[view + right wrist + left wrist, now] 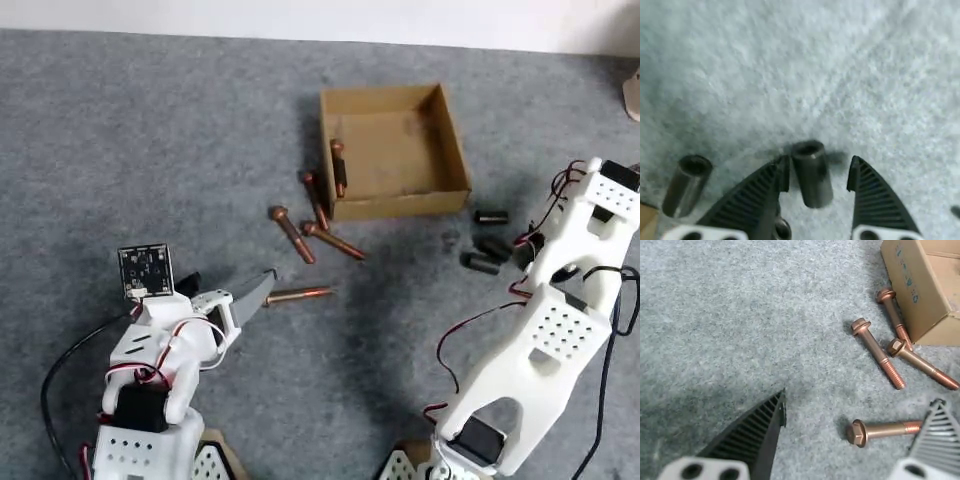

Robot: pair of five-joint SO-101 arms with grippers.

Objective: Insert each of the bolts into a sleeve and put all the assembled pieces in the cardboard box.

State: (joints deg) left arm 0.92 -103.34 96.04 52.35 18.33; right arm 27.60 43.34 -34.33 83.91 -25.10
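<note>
Four copper bolts lie on the grey carpet beside the cardboard box (pixel 400 200). My left gripper (pixel 860 397) is open well above the nearest bolt (pixel 882 430), which lies close to one finger (pixel 935 430). From the high view this bolt (pixel 298 294) lies just beyond the left gripper (pixel 262 290). The other three bolts (pixel 877 352) (pixel 895 317) (pixel 922 362) lie nearer the box (pixel 920 285). My right gripper (pixel 820 160) is open with its fingers on either side of a black sleeve (pixel 812 172) lying on the carpet. A second sleeve (pixel 687 185) lies beside it.
Another bolt (pixel 338 168) lies inside the box by its left wall. Three black sleeves (pixel 490 216) (pixel 493 245) (pixel 480 263) lie right of the box, next to the right arm (pixel 570 240). A small circuit board (pixel 145 270) sits on the left arm. Open carpet spreads at left and centre.
</note>
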